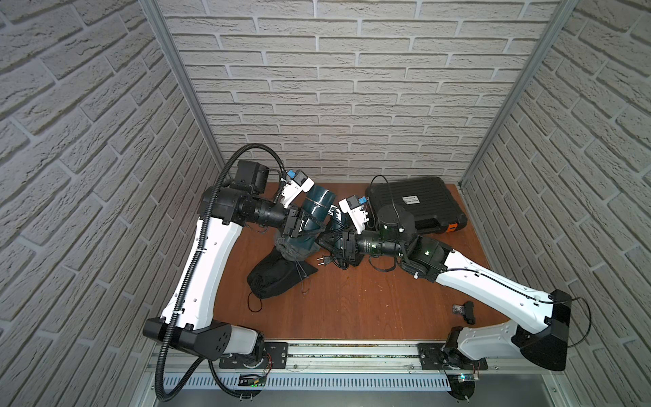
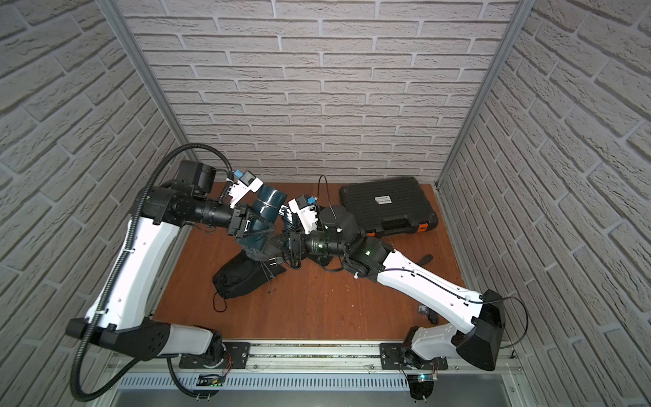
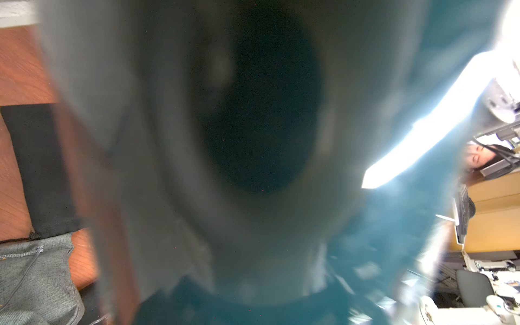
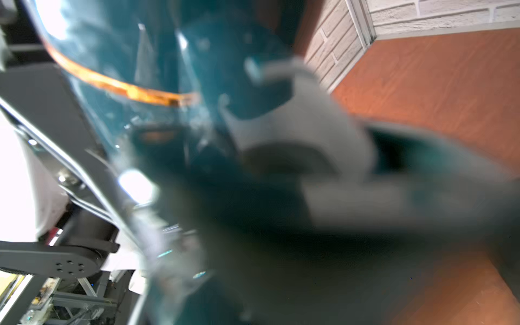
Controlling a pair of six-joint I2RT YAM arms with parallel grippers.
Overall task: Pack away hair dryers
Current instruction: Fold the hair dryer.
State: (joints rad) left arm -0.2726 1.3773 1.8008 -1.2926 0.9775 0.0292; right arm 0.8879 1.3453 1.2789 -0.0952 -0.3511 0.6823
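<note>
Near you a black pouch [image 1: 278, 282] lies on the table [image 1: 370, 299]. Just beyond, your left gripper [image 1: 309, 225] clamps the teal hair dryer [image 1: 320, 201] across its barrel. Your right gripper [image 1: 328, 243] crowds the handle, grip unclear. The dryer looks rigid and slick, so hold the barrel.

**Front open, middle crowded**

The worktop [image 1: 352, 310] lies bare across its front centre. In the middle, the left arm [image 1: 211, 267] and right arm [image 1: 486, 282] meet at a raised dryer [image 1: 318, 202]. A pouch [image 1: 274, 278] and a plug [image 1: 322, 261] lie beneath. A case [image 1: 415, 204] fills the far right corner.
</note>
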